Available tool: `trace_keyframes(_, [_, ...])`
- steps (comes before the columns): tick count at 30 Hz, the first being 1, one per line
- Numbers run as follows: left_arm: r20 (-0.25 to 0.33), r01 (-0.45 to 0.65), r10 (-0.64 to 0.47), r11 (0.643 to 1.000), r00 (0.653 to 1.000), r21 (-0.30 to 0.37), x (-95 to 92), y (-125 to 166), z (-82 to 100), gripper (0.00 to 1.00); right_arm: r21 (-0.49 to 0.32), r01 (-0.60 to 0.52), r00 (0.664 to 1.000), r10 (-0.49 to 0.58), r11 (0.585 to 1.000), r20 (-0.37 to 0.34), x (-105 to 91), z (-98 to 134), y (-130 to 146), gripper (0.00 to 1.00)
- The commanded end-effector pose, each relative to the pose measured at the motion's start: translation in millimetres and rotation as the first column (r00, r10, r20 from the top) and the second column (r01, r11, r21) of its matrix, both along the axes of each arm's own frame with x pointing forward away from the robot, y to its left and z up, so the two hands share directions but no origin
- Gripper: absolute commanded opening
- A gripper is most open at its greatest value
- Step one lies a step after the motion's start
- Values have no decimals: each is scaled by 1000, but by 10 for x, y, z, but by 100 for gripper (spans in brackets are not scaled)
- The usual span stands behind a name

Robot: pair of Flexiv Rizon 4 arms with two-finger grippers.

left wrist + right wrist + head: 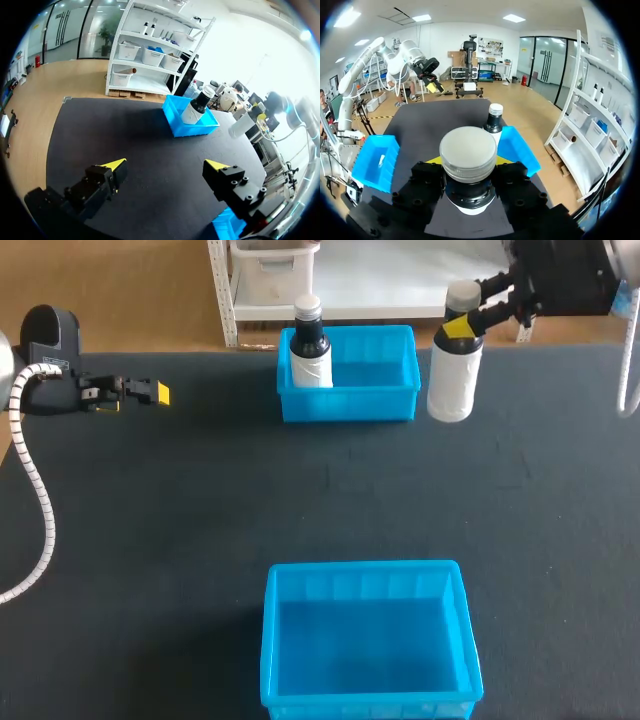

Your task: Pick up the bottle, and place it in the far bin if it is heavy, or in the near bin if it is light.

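Two yellow-tipped fingers of the right gripper (462,326) clamp the neck of a white cylindrical bottle with a pale cap (453,375), held upright beside the far blue plastic bin (350,403).

The bottle hangs over the black table (200,520), just off that bin's right wall. A dark bottle with a white label (309,345) stands in the bin's left corner. The near blue plastic bin (360,568) sits well apart, at the table's front. The left gripper (150,393) hovers over the table's left side, fingers spread apart.
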State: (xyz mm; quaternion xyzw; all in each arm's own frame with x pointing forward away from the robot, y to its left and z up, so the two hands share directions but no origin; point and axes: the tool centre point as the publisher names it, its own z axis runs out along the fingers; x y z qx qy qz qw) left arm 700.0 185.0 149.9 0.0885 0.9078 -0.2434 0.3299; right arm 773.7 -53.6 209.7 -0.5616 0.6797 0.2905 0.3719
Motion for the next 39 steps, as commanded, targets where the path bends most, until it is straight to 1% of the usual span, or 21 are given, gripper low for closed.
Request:
trace_keyframes(1, [0,0,0,1000,1000,0,0,0,0,100,-1,-16,1000,16,1000,-15,177,24,24,0])
trace_keyframes(10, [0,0,0,1000,1000,0,0,0,0,100,-5,-24,1000,24,1000,-11,402,104,74,0])
trace_keyframes(21, [0,0,0,1000,1000,0,0,0,0,100,-9,-37,999,37,999,1,610,197,188,0])
trace_keyframes(30, [0,0,0,1000,1000,0,0,0,0,100,-5,-69,998,69,998,8,715,222,357,0])
trace_keyframes(39, [0,0,0,1000,1000,0,0,0,0,100,8,-111,994,111,994,8,801,178,492,0])
